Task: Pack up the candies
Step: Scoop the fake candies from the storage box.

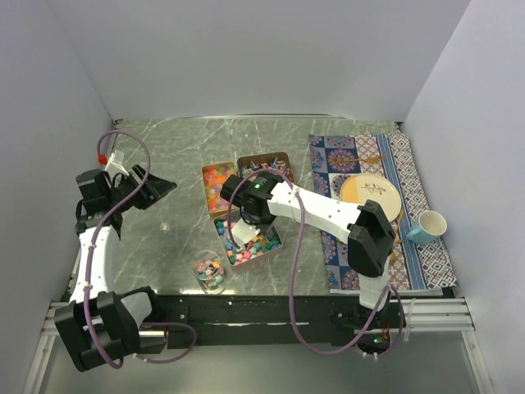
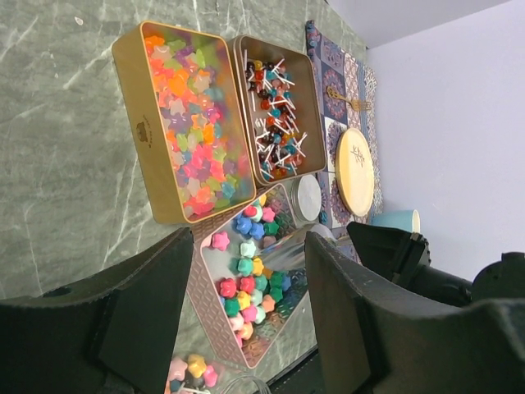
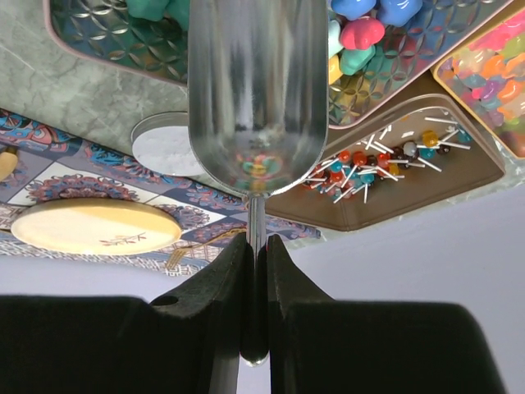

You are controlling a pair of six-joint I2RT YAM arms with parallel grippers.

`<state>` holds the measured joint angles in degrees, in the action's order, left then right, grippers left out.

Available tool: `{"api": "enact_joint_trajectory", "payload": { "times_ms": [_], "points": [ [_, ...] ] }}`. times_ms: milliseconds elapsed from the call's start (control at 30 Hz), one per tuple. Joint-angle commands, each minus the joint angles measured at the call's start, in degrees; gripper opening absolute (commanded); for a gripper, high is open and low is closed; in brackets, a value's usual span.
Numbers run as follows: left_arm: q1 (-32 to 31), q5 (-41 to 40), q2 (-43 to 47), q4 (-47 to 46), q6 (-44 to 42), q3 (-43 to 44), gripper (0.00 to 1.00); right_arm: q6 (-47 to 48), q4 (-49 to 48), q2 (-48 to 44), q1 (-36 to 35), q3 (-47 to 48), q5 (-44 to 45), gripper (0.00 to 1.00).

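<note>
Three open tins hold candies. Pastel star pieces (image 2: 246, 283) lie in the near tin (image 1: 269, 246). Orange-pink-yellow bits (image 2: 190, 123) fill the left tin (image 1: 217, 182). Stick-wrapped dark, red and white ones (image 2: 275, 123) fill the back tin (image 1: 267, 167). My right gripper (image 3: 256, 246) is shut on the handle of a metal scoop (image 3: 254, 90), which is held over the near tin; no candy shows in it. In the top view that gripper (image 1: 248, 215) is above the star pieces. My left gripper (image 1: 156, 189) is open and empty, left of the tins. A clear glass jar (image 1: 209, 271) holds a few candies.
A white jar lid (image 3: 168, 148) lies beside the near tin. A patterned placemat (image 1: 361, 156) at the right carries a round plate (image 1: 371, 197) and a fork (image 3: 189, 254). A light blue cup (image 1: 425, 226) stands near the right edge.
</note>
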<state>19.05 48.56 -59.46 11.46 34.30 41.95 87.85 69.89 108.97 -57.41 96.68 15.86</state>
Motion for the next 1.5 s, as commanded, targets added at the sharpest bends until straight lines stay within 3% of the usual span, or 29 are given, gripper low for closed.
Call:
{"api": "enact_joint_trajectory", "payload": {
  "times_ms": [0, 333, 667, 900, 1167, 1467],
  "points": [
    [0.29, 0.75, 0.58, -2.94, 0.59, -0.56, 0.63, 0.04, 0.42, -1.83, -1.04, -3.26, -0.48, 0.0],
    [0.29, 0.66, -0.83, -3.47, 1.38, -0.65, 0.63, -1.28, -0.72, 0.28, -2.36, -2.9, -5.3, 0.0],
    [0.38, -0.13, -1.01, -2.85, 0.59, -0.47, 0.63, -1.54, -6.16, 0.54, -4.47, -8.96, -9.79, 0.0],
    [0.73, -1.09, -0.13, -1.01, -0.11, -0.38, 0.63, -6.89, -8.45, 2.74, -4.73, -8.89, -15.23, 0.0],
    [0.99, -1.09, -0.57, -1.09, 0.41, -0.74, 0.63, -17.72, -8.1, 5.47, 0.88, -3.78, -30.16, 0.0],
    [0.99, -1.8, -4.87, -1.0, -0.2, 2.07, 0.63, -19.21, -18.91, -1.82, 8.54, -14.32, -41.78, 0.0]
  ]
}}
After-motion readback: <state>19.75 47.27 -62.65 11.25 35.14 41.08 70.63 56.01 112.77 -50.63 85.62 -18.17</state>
